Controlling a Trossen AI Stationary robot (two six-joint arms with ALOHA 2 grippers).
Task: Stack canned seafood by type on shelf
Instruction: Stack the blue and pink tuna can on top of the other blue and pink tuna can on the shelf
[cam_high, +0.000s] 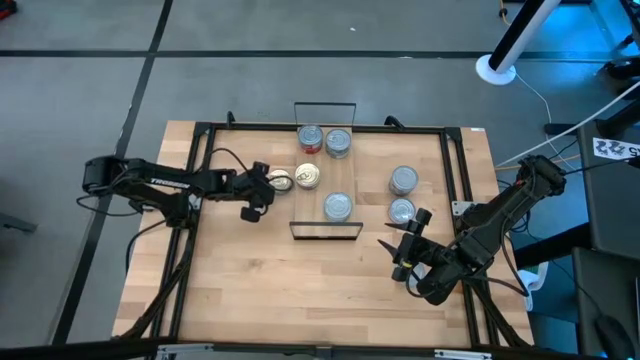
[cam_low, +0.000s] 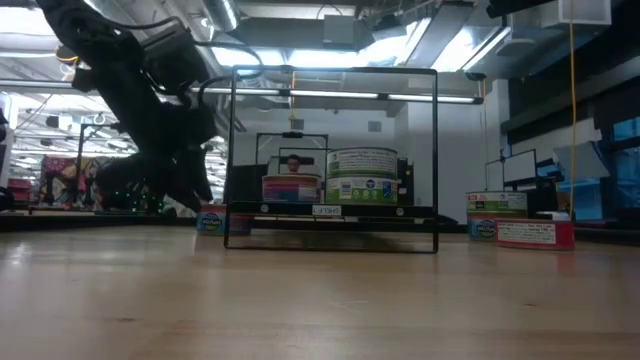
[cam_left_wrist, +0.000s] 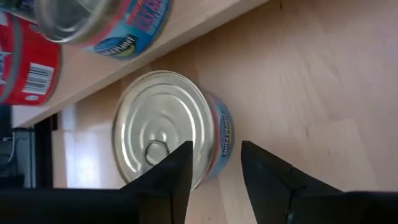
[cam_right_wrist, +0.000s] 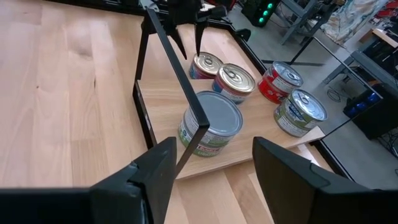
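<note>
Silver-topped round tins (cam_high: 338, 206), at least eight counted: five on the pale wood shelf (cam_high: 326, 229), two at three o'clock, one (cam_high: 280, 180) between the left gripper's (cam_high: 268, 183) half-open jaws, ungripped; right gripper (cam_high: 405, 243) open, empty.

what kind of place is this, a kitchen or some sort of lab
Most likely a robotics lab or workshop, not a kitchen. Two dark robot arms work at a wooden table holding tins and a small shelf, the floor around it is bare grey, and the low view shows ceiling strip lights and cluttered benches behind.
</note>
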